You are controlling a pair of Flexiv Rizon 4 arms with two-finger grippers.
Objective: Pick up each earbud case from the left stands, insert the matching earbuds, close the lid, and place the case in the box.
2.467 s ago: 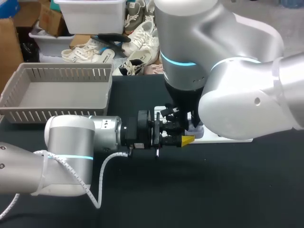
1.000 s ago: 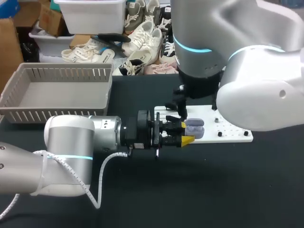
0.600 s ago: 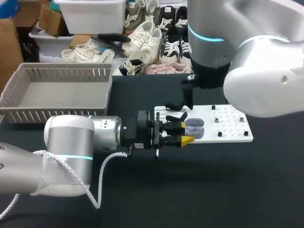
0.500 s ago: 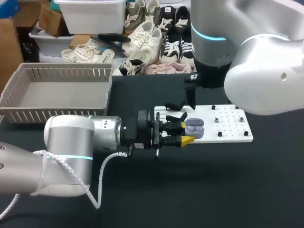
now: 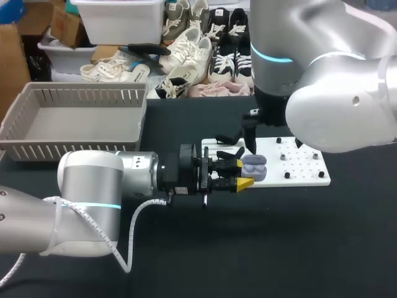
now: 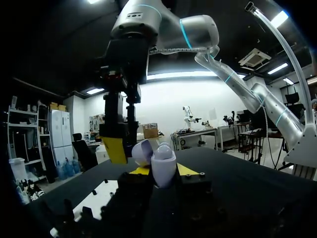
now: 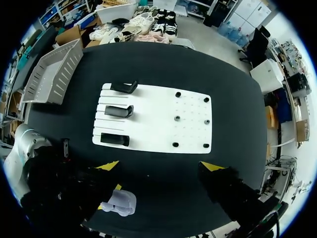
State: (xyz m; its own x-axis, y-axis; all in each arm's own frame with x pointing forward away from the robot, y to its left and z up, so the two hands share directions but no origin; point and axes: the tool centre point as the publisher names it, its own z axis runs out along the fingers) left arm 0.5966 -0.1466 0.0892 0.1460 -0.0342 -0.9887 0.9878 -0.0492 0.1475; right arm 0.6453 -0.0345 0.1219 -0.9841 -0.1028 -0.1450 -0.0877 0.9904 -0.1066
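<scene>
"Where is the earbud case (image 5: pixel 254 167)?"

"Lid open, clamped in the left gripper (image 5: pixel 242 174), over the white board's (image 5: pixel 304 167) near edge."

"And the right gripper (image 7: pixel 161 166)?"

"Fingers spread wide, holding nothing. It hangs close above the case. Three black stands (image 7: pixel 119 111) line the board's basket side, and the grey basket (image 5: pixel 74 124) sits well apart."

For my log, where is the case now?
In the head view, the case is held in the left end effector, over the left part of the board.
</scene>
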